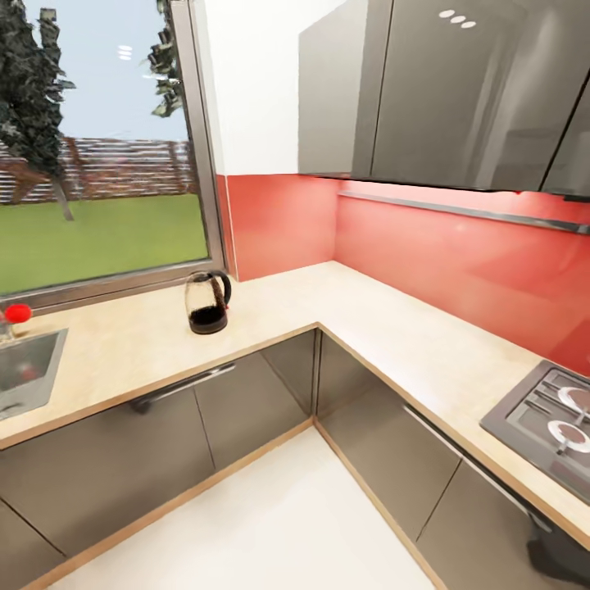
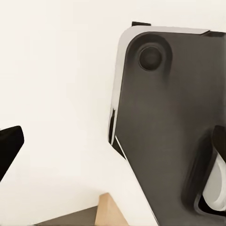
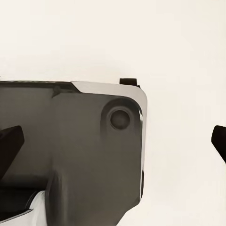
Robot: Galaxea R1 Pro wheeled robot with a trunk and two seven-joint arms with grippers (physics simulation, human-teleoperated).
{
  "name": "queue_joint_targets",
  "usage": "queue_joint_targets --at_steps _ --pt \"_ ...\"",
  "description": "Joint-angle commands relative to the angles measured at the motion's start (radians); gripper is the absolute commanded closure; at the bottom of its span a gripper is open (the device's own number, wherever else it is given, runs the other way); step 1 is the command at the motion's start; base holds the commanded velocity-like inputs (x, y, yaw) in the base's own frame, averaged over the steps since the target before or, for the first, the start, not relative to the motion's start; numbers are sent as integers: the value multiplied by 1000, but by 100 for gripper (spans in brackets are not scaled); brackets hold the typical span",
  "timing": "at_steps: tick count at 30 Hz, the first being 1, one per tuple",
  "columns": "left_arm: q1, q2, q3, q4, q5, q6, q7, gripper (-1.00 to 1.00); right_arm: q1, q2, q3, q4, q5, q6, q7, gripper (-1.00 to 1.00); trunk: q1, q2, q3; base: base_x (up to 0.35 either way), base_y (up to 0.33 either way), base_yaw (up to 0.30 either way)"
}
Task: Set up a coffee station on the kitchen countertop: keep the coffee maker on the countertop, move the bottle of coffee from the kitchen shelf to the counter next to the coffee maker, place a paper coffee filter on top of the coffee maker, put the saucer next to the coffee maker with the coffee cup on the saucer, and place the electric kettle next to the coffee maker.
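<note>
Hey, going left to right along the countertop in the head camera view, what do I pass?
Sink with a red-knobbed tap → electric kettle → inner corner of the countertop → stove burners.

**Corner kitchen with red backsplash and garden window**

An L-shaped surface (image 1: 385, 328) in light beige wood grain wraps the corner, over glossy grey cabinet fronts (image 1: 246, 401) with long bar handles. A glossy red backsplash (image 1: 459, 262) runs along both walls, white wall above it in the corner. Grey wall cabinets (image 1: 459, 90) hang on the right and reflect ceiling lights. A large metal-framed window (image 1: 98, 139) on the left looks onto green lawn, a dark tree and a slatted fence under pale sky. A steel sink (image 1: 24, 369) sits at the left edge, a hob (image 1: 549, 422) at the right. The floor (image 1: 270, 524) is plain white, edged with a wooden plinth.
</note>
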State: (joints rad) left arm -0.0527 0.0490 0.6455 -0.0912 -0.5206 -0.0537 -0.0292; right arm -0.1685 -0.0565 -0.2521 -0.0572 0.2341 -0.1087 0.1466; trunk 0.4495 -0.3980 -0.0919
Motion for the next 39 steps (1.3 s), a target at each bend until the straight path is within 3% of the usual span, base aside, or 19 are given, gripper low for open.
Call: queue_joint_targets --at_steps 1,18,39 --pt "-1 0 8 1 -9 -3 -3 -100 0 0 -9 0 8 -3 4 -100 1 -2 -2 0 0 277" --pt "-1 -1 13 -1 -9 -3 -3 -100 0 0 -9 0 8 -3 4 -100 1 -2 -1 0 0 277" --pt "-1 -5 15 -2 -9 -3 -2 -100 -1 0 -8 0 8 -3 4 -100 1 -2 19 0 0 236"
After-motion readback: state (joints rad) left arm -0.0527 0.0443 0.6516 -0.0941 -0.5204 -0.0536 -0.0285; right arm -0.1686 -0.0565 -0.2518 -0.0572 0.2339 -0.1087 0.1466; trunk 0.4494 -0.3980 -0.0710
